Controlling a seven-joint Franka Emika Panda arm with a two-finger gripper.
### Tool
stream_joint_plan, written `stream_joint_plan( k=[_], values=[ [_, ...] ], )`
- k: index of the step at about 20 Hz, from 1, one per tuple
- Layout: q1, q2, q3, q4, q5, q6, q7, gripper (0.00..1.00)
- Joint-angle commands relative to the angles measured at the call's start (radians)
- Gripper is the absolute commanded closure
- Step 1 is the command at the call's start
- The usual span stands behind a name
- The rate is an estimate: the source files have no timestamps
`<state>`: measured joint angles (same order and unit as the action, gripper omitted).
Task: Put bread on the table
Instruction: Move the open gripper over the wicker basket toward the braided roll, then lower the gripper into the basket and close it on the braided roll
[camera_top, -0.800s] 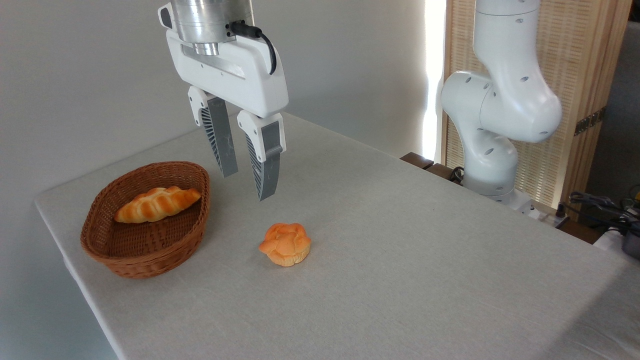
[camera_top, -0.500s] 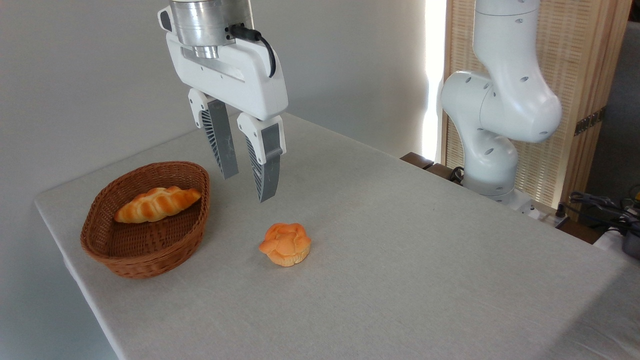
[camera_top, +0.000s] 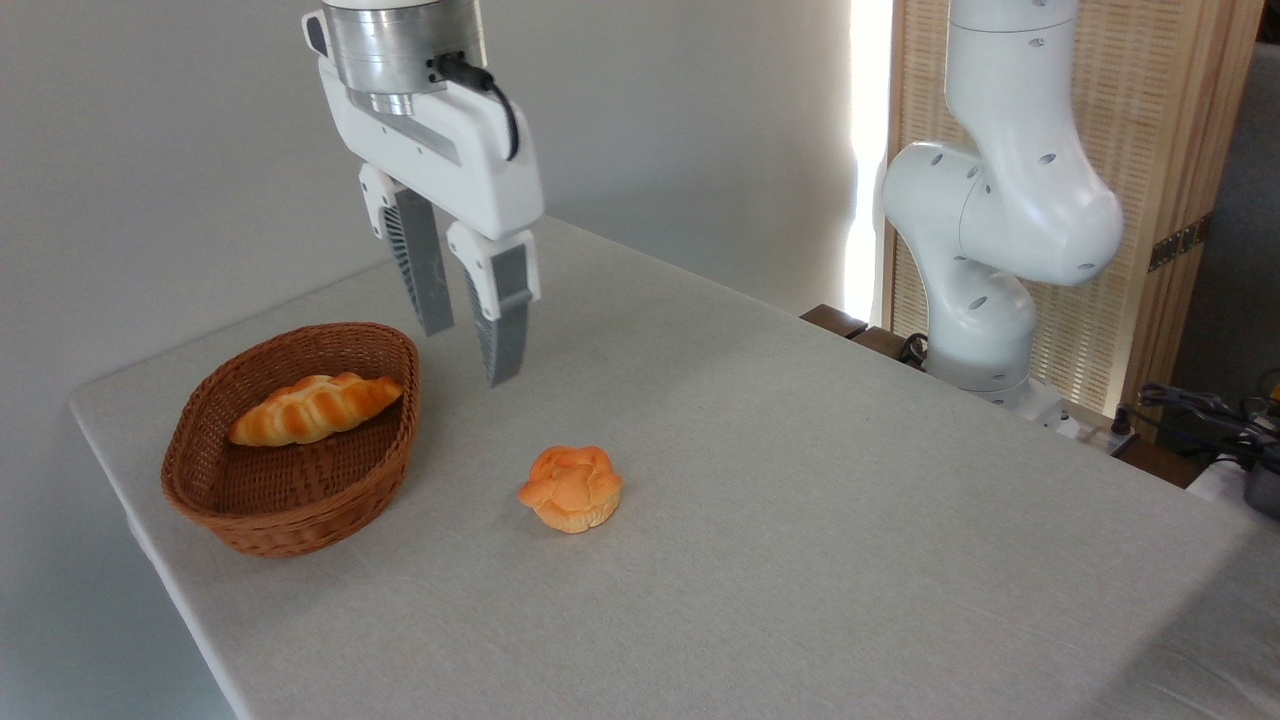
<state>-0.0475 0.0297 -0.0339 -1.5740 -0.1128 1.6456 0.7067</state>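
So far nothing of the job is done, as I judge it: the braided loaf lies inside the wicker basket, resting along its far side with one tapered end near the right-hand rim, and it has not been lifted. My gripper hangs in the air above the table, just to the right of the basket and higher than its rim, with its jaws parted and nothing between them. The two ribbed fingers point down and slightly toward the camera.

A round flower-shaped bun sits on the cloth to the right of the basket, well apart from the loaf; it is not what I am after, so I leave it alone.

What is left is nearly everything: bring my gripper over the basket, come down across the loaf's middle, close on it, lift it clear of the rim and set it on bare cloth. From this angle I cannot tell exactly how far I stand behind or in front of the basket, so my alignment may be off.
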Motion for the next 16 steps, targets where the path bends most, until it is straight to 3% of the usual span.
stream_joint_plan(
  k=[1, 7, 16],
  values=[
    [-0.003, 0.029, -0.035, 0.015, -0.053, 0.065, -0.013, 0.00],
    [-0.003, 0.079, -0.101, 0.018, -0.162, 0.174, -0.016, 0.00],
    [-0.003, 0.235, -0.309, 0.014, -0.174, 0.405, -0.076, 0.00]
  ],
)
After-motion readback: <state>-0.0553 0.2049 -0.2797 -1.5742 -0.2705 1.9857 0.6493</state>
